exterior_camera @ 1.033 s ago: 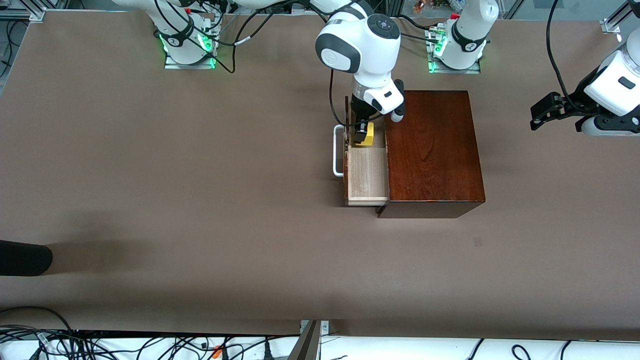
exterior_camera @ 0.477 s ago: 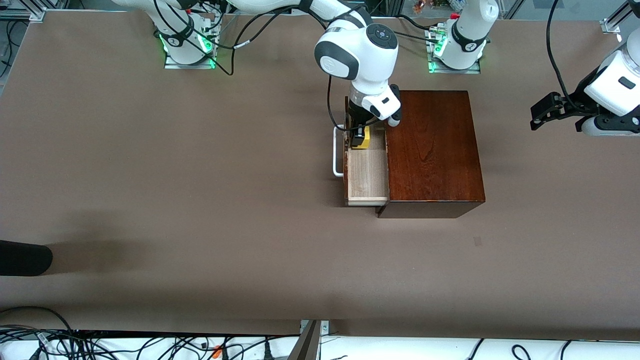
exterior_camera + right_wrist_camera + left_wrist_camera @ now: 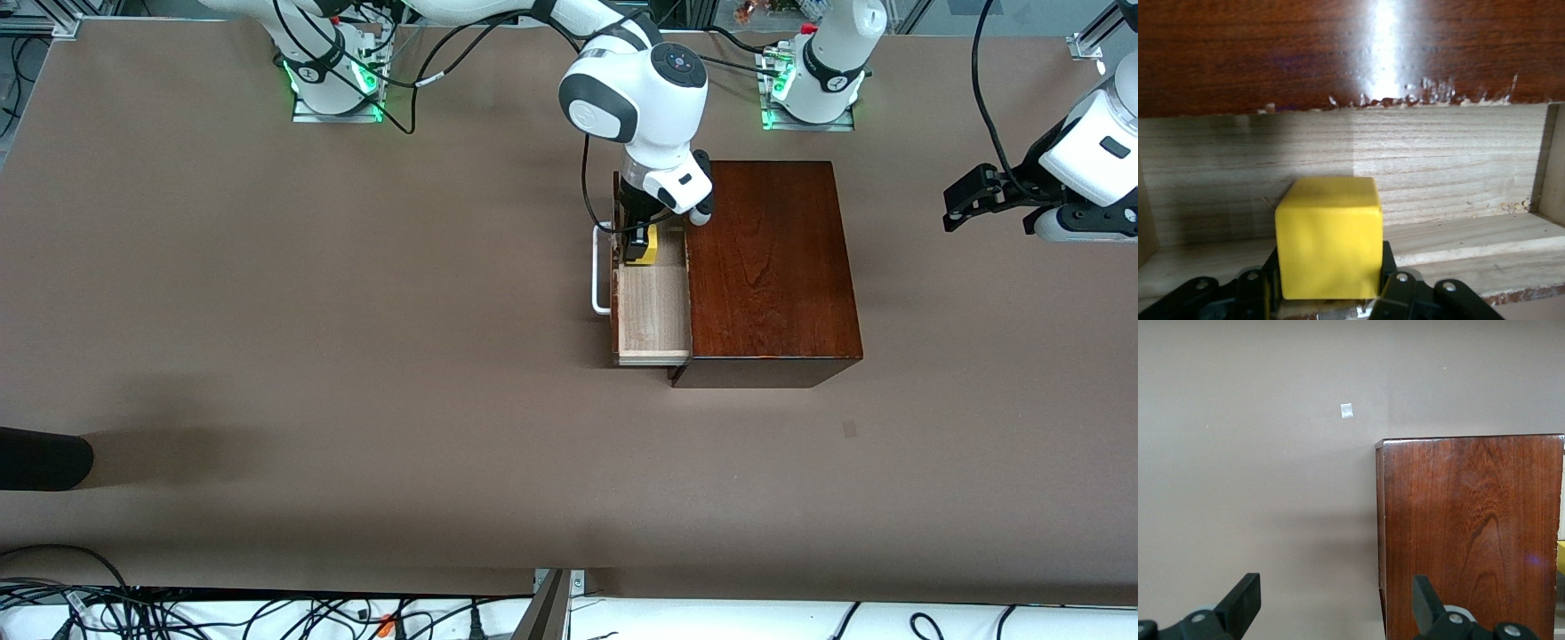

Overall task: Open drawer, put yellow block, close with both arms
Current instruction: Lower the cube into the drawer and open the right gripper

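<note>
Drawer (image 3: 653, 311) pulled out toward the right arm's end of the table, open top, light-wood floor bare in the part nearer the camera. The part farther from the camera is filled by the right gripper (image 3: 637, 252) clamped on the block (image 3: 652, 244), down inside the tray; block and fingers sit close to the tray wall, box (image 3: 769, 267) front just above it in the right wrist view. Handle (image 3: 602, 268) sticks out from the drawer front, table (image 3: 311, 311) open around it. Left gripper (image 3: 965, 197) spread wide, up over bare table near the left arm's end, well apart from the box.
</note>
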`<control>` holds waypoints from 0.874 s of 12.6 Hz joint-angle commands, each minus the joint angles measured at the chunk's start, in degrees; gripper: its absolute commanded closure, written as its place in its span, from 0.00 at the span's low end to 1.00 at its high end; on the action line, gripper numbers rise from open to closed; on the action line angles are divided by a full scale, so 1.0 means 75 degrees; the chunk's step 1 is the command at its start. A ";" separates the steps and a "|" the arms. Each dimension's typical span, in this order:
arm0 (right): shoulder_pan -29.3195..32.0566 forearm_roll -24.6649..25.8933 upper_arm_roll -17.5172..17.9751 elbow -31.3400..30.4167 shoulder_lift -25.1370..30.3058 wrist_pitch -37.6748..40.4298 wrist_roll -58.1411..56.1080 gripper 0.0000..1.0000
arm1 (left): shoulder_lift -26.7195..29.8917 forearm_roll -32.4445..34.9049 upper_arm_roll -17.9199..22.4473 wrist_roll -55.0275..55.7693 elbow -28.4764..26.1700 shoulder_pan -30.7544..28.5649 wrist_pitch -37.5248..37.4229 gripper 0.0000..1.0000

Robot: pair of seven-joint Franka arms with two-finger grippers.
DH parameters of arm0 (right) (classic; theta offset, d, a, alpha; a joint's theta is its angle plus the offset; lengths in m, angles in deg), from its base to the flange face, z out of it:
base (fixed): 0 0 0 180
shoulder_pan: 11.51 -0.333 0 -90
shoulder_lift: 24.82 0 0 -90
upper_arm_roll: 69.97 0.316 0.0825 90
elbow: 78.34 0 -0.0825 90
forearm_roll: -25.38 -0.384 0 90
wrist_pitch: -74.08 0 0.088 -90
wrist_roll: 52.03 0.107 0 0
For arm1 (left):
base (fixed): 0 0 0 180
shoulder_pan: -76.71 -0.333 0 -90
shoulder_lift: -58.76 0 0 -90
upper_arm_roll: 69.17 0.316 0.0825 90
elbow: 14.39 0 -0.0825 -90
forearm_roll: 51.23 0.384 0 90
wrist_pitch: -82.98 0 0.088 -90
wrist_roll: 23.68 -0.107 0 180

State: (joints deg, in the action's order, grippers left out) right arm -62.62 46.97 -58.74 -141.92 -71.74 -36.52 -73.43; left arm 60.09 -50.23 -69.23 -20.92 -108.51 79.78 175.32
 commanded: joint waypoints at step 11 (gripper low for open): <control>0.1316 -0.0839 0.0014 0.0509 0.1367 0.0825 -0.0064 0.00 | 0.0187 -0.0122 -0.0026 -0.0157 -0.0178 -0.0093 0.0098 0.00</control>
State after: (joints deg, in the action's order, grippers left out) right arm -57.49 42.78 -59.36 -136.83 -66.31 -31.63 -73.35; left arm 60.09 -50.23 -69.23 -20.92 -108.51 79.67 175.32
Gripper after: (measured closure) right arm 0.000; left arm 0.000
